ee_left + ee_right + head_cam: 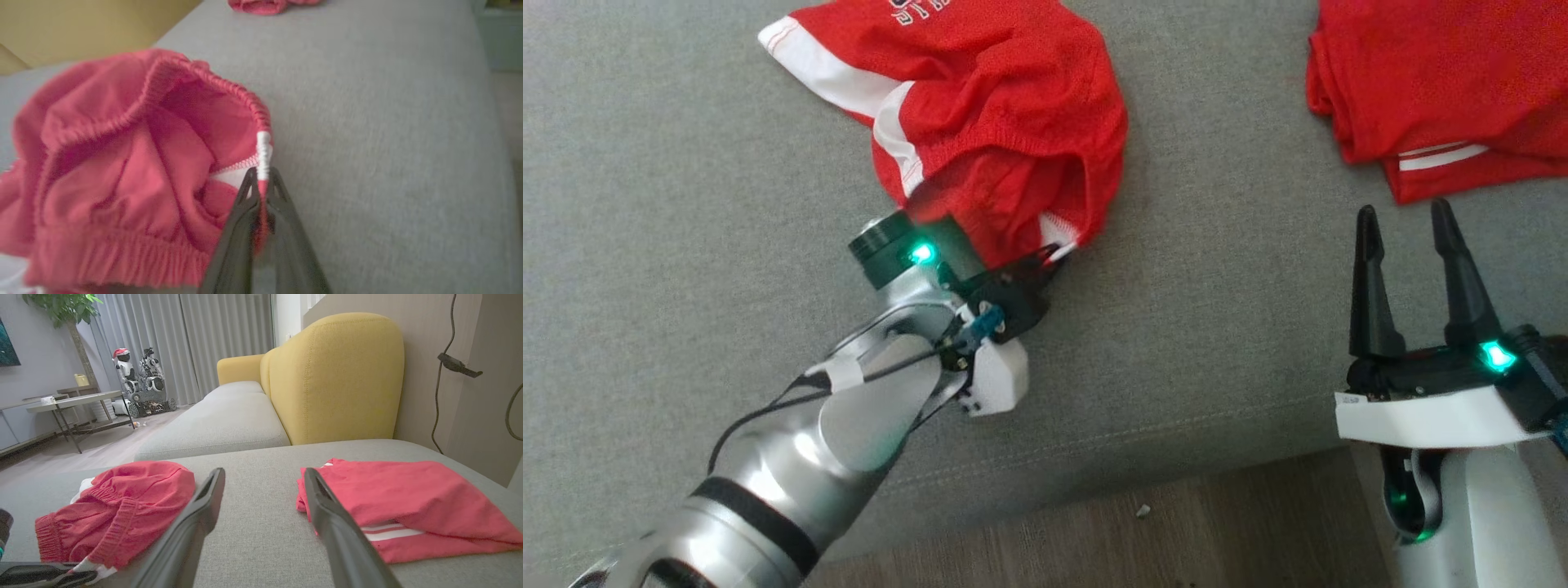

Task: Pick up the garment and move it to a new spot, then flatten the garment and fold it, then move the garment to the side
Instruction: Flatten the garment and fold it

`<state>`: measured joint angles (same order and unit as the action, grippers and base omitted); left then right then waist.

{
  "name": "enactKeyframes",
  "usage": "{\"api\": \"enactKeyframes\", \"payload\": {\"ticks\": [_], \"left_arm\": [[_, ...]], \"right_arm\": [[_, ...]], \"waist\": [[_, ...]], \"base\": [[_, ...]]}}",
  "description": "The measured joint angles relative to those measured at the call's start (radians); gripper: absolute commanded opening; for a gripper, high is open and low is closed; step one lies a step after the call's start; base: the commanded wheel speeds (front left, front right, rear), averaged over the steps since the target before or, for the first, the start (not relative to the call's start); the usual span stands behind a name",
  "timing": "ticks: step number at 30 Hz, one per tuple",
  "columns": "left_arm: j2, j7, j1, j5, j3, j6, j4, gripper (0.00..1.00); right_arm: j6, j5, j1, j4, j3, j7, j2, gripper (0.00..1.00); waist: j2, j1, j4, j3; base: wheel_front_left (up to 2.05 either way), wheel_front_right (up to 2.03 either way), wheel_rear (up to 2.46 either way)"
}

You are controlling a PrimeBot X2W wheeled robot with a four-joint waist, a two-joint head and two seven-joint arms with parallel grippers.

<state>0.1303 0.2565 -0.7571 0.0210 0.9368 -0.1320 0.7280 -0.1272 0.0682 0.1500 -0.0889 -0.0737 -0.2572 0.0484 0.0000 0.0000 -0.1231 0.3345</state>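
Observation:
A crumpled red garment (1005, 106) with white stripes lies on the grey sofa seat (686, 204). My left gripper (1058, 249) is at its near edge. In the left wrist view the left gripper (261, 175) is shut on the elastic waistband of the garment (122, 163), right at a white stripe. My right gripper (1405, 216) stands open at the lower right over bare cushion, with nothing between its fingers. The right wrist view has the right gripper (263, 473) open between the crumpled garment (122, 506) and a second red piece.
A second red garment (1437, 82), folded flat with white stripes, lies at the far right of the seat, close ahead of my right gripper. The seat's front edge meets a wooden floor (1094, 531). A yellow backrest (339, 375) rises behind.

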Motion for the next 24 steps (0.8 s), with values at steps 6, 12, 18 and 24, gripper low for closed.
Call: {"api": "enactKeyframes", "payload": {"ticks": [6,12,18,24], "left_arm": [[0.015,0.000,-0.029,0.224,0.050,0.000,-0.150,0.00],[0.079,-0.035,-0.183,0.534,0.064,0.000,-0.251,0.00],[0.106,-0.062,-0.410,0.682,0.017,0.000,-0.352,0.00],[0.192,-0.081,-0.393,0.754,-0.012,0.000,-0.391,0.00]], "right_arm": [[0.000,0.016,-0.002,-0.009,0.000,0.000,0.000,1.00],[0.000,0.045,-0.005,-0.024,-0.012,0.000,0.000,1.00],[0.000,0.053,-0.006,-0.024,-0.009,0.000,0.000,1.00],[0.000,0.053,-0.006,-0.020,0.014,0.000,0.000,1.00]], "waist": [[0.0000,0.0000,-0.004,-0.040],[0.0000,0.0000,-0.013,-0.093],[0.0000,0.0000,-0.004,-0.107],[0.0000,0.0000,0.018,-0.108]], "base": [[0.00,0.00,0.00],[0.00,0.00,0.00],[0.00,0.00,0.00],[0.00,0.00,0.00]]}}
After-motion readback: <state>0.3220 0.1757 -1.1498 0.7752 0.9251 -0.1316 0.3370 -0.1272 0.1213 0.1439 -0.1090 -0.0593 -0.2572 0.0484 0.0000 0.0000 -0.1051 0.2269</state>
